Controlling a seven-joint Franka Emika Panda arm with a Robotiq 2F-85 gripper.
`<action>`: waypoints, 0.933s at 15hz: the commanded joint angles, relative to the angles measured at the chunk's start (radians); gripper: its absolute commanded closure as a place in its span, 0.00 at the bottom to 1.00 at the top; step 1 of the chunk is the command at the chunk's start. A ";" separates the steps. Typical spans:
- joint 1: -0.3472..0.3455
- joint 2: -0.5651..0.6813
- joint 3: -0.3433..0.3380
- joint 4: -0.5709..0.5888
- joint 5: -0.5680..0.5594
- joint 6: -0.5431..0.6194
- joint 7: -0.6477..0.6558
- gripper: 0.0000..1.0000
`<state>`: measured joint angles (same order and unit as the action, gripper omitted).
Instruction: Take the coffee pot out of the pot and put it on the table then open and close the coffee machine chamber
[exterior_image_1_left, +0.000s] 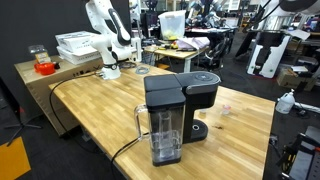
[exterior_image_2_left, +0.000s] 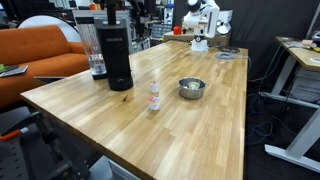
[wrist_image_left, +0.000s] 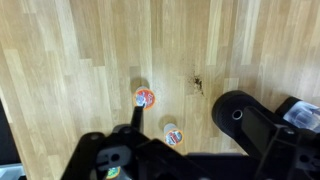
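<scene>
The black coffee machine (exterior_image_1_left: 178, 105) stands on the light-wood table (exterior_image_1_left: 95, 110) and shows in both exterior views (exterior_image_2_left: 116, 55). Its chamber lid (exterior_image_1_left: 190, 82) is down. Its clear handled tank (exterior_image_1_left: 163, 128) is at the side and its round drip base (exterior_image_1_left: 200, 128) is bare. I cannot make out a separate coffee pot. My gripper (exterior_image_1_left: 136, 47) hangs over the part of the table with the coffee machine. In the wrist view its black fingers (wrist_image_left: 190, 122) look spread, with nothing between them above the bare table (wrist_image_left: 80, 50).
A metal bowl (exterior_image_2_left: 191, 88) stands mid-table. Two small orange-topped cups (wrist_image_left: 145, 97) (wrist_image_left: 173, 133) lie below the wrist. A brown cabinet with white boxes (exterior_image_1_left: 75, 45) is behind the table. An orange sofa (exterior_image_2_left: 35, 55) stands beside it.
</scene>
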<state>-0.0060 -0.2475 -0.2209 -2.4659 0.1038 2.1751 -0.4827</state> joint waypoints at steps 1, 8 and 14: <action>-0.016 0.093 0.024 0.065 -0.014 0.012 -0.013 0.00; -0.030 0.183 0.055 0.116 -0.009 0.062 0.000 0.00; -0.031 0.187 0.056 0.122 -0.009 0.062 0.000 0.00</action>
<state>-0.0086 -0.0606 -0.1938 -2.3456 0.0933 2.2394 -0.4824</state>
